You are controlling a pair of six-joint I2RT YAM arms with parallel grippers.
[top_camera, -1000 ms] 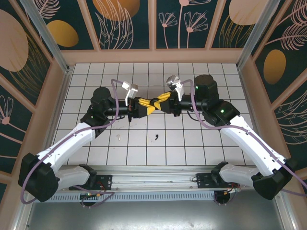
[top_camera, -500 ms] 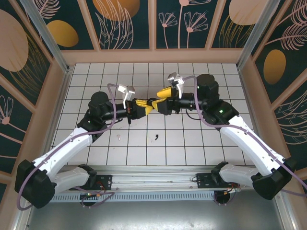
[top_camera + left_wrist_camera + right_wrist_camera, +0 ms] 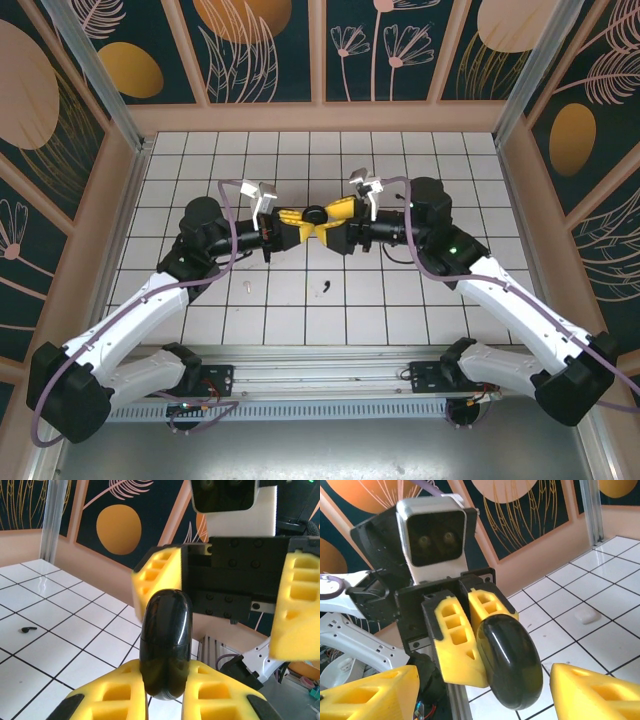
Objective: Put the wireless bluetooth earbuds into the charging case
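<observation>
A glossy black oval charging case (image 3: 166,640), lid closed, hangs in mid-air with my left gripper (image 3: 165,686) shut on its lower end. In the top view the case (image 3: 314,212) sits where the two grippers meet above the middle tiles. My right gripper (image 3: 485,697) faces it and stands open, one yellow finger (image 3: 370,695) on each side of the case (image 3: 512,662) without touching it. A black earbud (image 3: 326,288) lies on the tiles in front of the grippers, and the left wrist view shows another one behind them. To the left of the front one lies a white earbud (image 3: 246,289), and the right wrist view catches a different, rounded white thing toward the back.
White tiled floor (image 3: 420,300) ringed by a wooden rim and patterned walls (image 3: 320,50). The two arms reach inward from the near corners and meet nose to nose. Purple cables (image 3: 235,190) loop over both wrists.
My right gripper's jaws have spread apart and come off the case, which stays in the left gripper. Both wrists have shifted a little.
</observation>
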